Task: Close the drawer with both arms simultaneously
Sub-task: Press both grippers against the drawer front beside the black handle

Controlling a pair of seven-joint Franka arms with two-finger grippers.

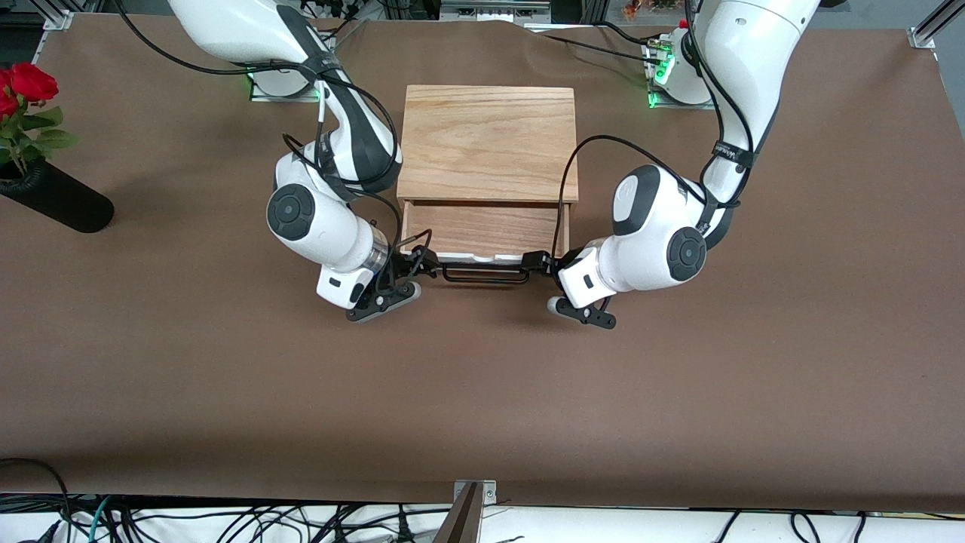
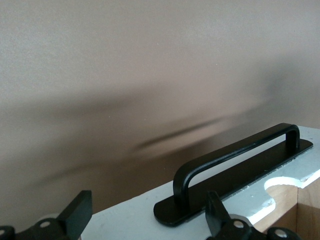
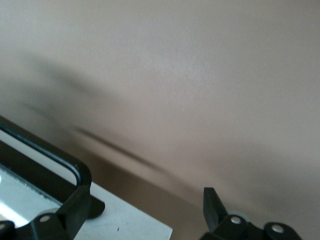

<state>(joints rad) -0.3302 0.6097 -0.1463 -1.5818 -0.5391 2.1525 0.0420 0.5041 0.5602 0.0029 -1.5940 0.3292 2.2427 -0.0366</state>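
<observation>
- Nearest the front camera is bare brown table, which runs the full width under everything else.
- The left gripper sits at the end of the handle toward the left arm's end of the table. In the left wrist view its fingers stand apart, one over the handle's base plate and one off the panel's outer part, with nothing clamped between them.
- The right gripper sits at the handle's other end, toward the right arm's end of the table. In the right wrist view its fingers are also spread; one lies against the handle's bend, though whether it truly touches is hard to judge from that angle.
- The drawer is pulled partly out of the box, its white front panel facing the front camera. The long axis of the panel and of the black wire handle runs across the table, from one arm's end toward the other.
- The wooden tray floor shows between the panel and the box; it looks empty.
- The box stands at mid-table, between the two arms' bases, farther from the front camera than the drawer front.
- A black vase with red roses lies tilted near the table edge at the right arm's end, well apart from the box.
</observation>
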